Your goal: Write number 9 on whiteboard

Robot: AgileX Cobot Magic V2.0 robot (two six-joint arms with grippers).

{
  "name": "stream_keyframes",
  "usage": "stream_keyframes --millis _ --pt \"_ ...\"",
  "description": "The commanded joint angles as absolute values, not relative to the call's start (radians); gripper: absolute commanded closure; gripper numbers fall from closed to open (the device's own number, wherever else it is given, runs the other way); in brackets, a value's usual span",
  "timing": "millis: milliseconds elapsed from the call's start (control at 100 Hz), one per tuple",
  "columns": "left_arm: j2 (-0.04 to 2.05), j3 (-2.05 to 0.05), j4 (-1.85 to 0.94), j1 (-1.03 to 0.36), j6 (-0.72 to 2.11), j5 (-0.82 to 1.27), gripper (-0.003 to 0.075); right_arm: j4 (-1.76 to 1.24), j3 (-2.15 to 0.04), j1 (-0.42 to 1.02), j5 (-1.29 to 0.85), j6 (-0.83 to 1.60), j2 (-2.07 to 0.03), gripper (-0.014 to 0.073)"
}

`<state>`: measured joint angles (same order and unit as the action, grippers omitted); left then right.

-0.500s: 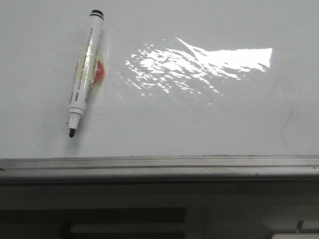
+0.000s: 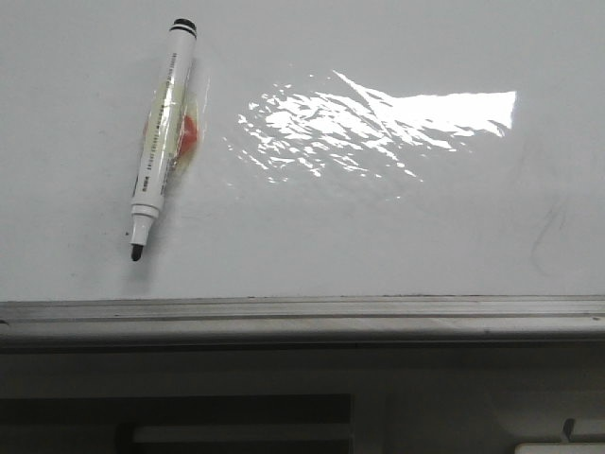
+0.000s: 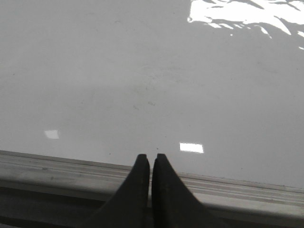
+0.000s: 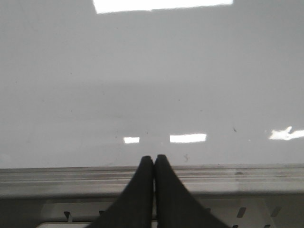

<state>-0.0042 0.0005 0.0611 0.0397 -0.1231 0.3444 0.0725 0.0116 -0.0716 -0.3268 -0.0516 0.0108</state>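
Whiteboard (image 3: pixel 142 85) just beyond shut jaws, both arms.

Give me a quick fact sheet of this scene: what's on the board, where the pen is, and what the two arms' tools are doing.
whiteboard: glossy, glare patch, faint grey smudges, no number 9 visible
marker: lying uncapped on the board's left part, black tip toward the frame
frame edge: grey metal, along the near side
left tool: shut, empty, over the frame edge
right tool: shut, empty, over the frame edge
task progress: writing not started
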Motion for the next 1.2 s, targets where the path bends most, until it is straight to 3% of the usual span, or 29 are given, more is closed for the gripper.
stream_keyframes --millis 0,900,1190 --pt "-0.032 0.02 0.057 0.039 -0.127 0.303 0.0741 0.07 0.039 -0.076 -0.317 -0.046 0.027 0.0655" --pt "-0.032 0.02 0.158 0.039 -0.127 0.283 0.0741 0.092 0.039 -0.076 -0.255 -0.046 0.027 0.0655" --pt "-0.032 0.02 -0.065 0.039 -0.127 0.113 0.0741 0.045 0.039 -0.076 -0.14 -0.063 0.027 0.0655"
